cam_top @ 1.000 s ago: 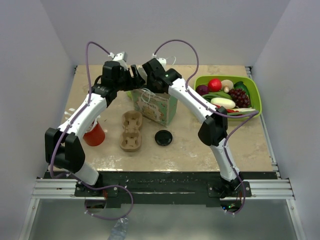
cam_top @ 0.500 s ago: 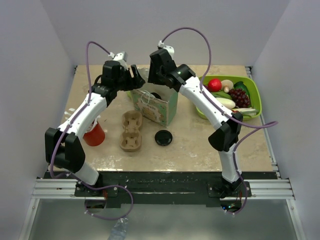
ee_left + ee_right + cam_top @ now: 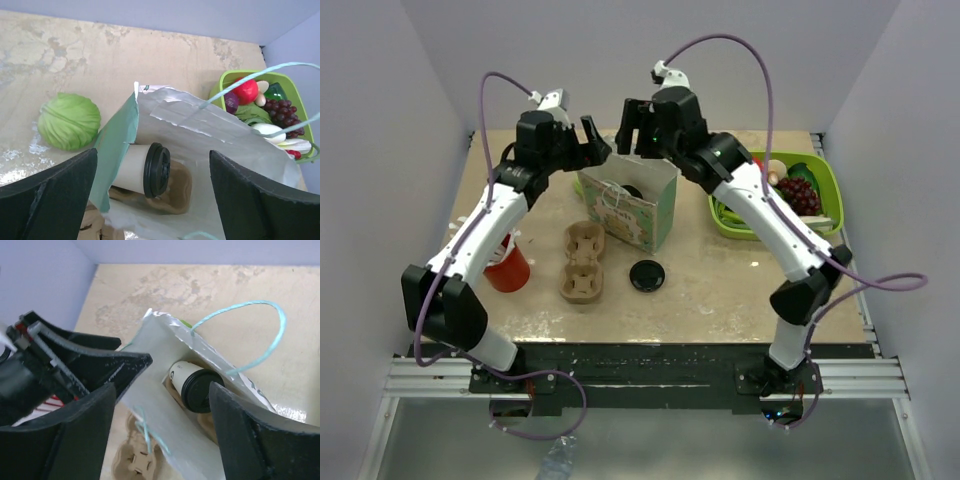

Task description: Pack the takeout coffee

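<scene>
The takeout coffee point(image 3: 131, 169), a small white paper cup with a black lid point(image 3: 157, 170), lies tilted on a brown cardboard piece inside the open green-and-white paper bag point(image 3: 642, 222). From above only its lid shows through the bag's mouth point(image 3: 633, 190). My left gripper point(image 3: 594, 148) hovers over the bag's left rim, open and empty point(image 3: 152, 200). My right gripper point(image 3: 632, 128) hangs above the mouth, open with nothing held point(image 3: 160, 435). The right wrist view looks down on the cup point(image 3: 183, 374) past the bag's wall point(image 3: 165, 405).
A cardboard cup carrier point(image 3: 583, 262) and a loose black lid point(image 3: 647, 274) lie in front of the bag. A red cup point(image 3: 508, 268) stands at the left. A green basket of produce point(image 3: 830, 200) is at the right. A green cabbage point(image 3: 69, 121) lies to the left of the bag.
My right gripper has risen out of the bag and opened, leaving the cup inside. My left gripper has opened wider and lifted slightly from the bag's rim.
</scene>
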Robot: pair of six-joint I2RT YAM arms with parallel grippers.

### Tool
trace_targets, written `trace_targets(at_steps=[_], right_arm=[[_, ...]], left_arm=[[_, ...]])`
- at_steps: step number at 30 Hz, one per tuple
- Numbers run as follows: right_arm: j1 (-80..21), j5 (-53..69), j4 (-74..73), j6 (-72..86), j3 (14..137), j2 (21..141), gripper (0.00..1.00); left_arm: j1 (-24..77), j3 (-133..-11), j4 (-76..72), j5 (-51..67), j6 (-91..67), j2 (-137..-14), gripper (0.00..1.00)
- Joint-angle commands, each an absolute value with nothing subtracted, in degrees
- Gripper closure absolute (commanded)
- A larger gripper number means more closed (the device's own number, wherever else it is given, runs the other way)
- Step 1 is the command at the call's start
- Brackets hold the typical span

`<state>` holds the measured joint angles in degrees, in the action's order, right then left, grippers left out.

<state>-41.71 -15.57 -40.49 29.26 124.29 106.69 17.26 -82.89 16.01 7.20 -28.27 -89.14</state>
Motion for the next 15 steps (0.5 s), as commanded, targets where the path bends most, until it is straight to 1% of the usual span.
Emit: trace_targets(at_steps=[1, 2, 3, 4, 5, 6, 7, 8, 10, 11, 14, 15], right_arm=[[-42.0, -11.0, -27.0, 23.4, 115.5, 93.0, 0.18], [-41.9, -9.7, -25.1, 22.2, 110.7, 91.1, 0.13], [-41.9, -9.1, -21.1, 21.3, 108.0, 89.1, 0.11], [-41.8, -8.5, -19.2, 20.5, 105.3, 84.3, 0.08], [-41.8, -8.4, -15.2, 19.2, 99.7, 82.1, 0.04], [-41.8, -9.1, -13.2, 18.7, 96.7, 79.4, 0.02], [-41.9, -9.7, -11.2, 17.9, 90.6, 74.8, 0.02], [-41.9, -10.5, -7.8, 17.6, 87.7, 72.4, 0.02], [-41.9, -13.5, -6.2, 16.4, 81.7, 68.9, 0.02], [-41.9, -14.6, -6.2, 16.0, 80.3, 65.9, 0.02], [-41.8, -18.7, -8.9, 14.6, 75.9, 62.2, 0.02], [-41.8, -19.6, -9.5, 14.2, 75.0, 61.4, 0.02]], left_arm=[[17.1, -86.1, 17.2, 4.0, -27.2, -81.7, 0.00], [17.1, -85.9, 17.8, 2.8, -27.2, -80.5, 0.00], [17.1, -85.6, 18.4, 0.8, -27.3, -78.2, 0.01], [17.1, -84.6, 19.8, 0.2, -27.8, -76.8, 0.00], [17.1, -84.0, 20.6, -3.5, -28.2, -74.2, 0.00], [17.1, -83.3, 22.2, -4.6, -28.6, -72.8, 0.00], [17.1, -81.8, 23.3, -5.8, -29.4, -71.4, 0.00], [17.1, -80.9, 24.5, -8.9, -30.1, -68.8, 0.00], [17.1, -78.8, 30.0, -12.5, -32.3, -66.6, 0.00], [17.1, -78.4, 32.2, -16.2, -33.2, -64.8, 0.00], [17.1, -76.3, 41.2, -22.6, -36.3, -61.4, 0.01], [17.1, -74.7, 45.0, -23.8, -37.2, -60.5, 0.04]])
